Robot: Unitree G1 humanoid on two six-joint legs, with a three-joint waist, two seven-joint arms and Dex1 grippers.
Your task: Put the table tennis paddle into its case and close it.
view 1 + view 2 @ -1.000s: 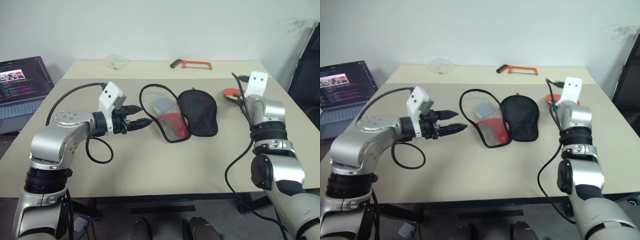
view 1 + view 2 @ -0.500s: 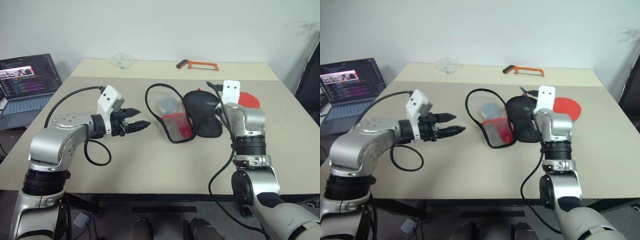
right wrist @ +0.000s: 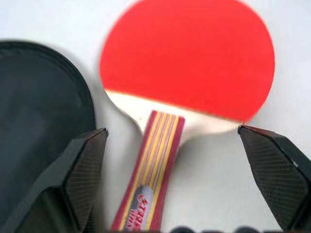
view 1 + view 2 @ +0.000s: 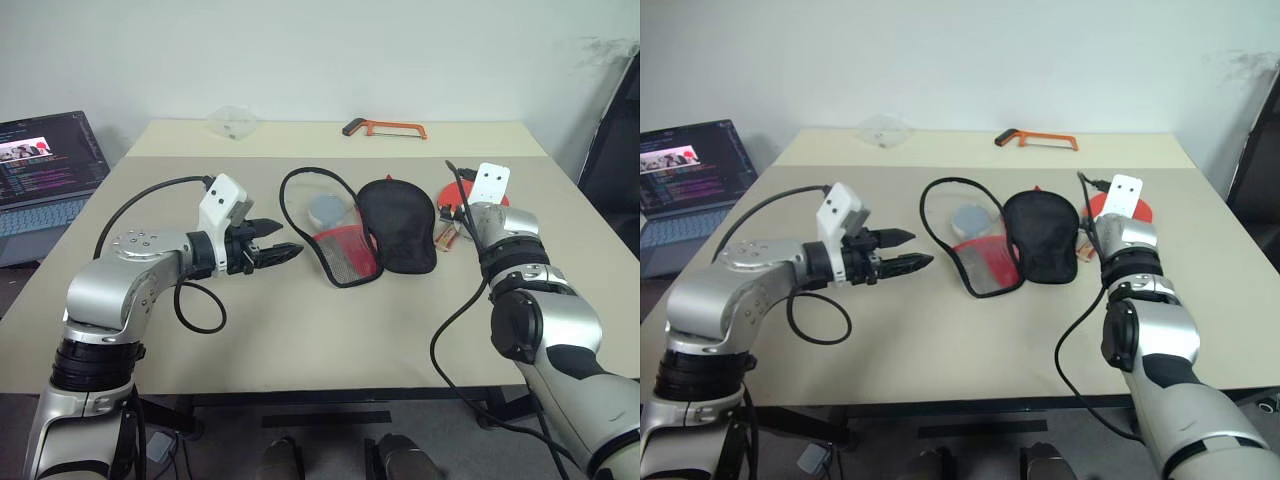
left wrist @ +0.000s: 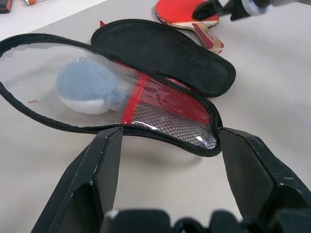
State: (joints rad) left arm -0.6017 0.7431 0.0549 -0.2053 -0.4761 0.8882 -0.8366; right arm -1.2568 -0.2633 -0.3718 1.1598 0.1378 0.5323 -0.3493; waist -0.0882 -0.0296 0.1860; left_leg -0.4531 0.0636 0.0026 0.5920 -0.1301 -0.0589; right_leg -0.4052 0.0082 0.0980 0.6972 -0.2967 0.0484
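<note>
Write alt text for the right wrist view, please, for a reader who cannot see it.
The right gripper is open, its two black fingers either side of the striped wooden handle of the table tennis paddle, which lies flat on the pale table with its red face up. Beside the paddle lies the black fabric side of the case.

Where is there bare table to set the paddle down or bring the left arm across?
The near strip of the table, between the two arms and in front of the open case, is bare. So is the far strip between case and orange hacksaw. It is crowded at the case's right edge, where the paddle lies beside the right gripper.
</note>
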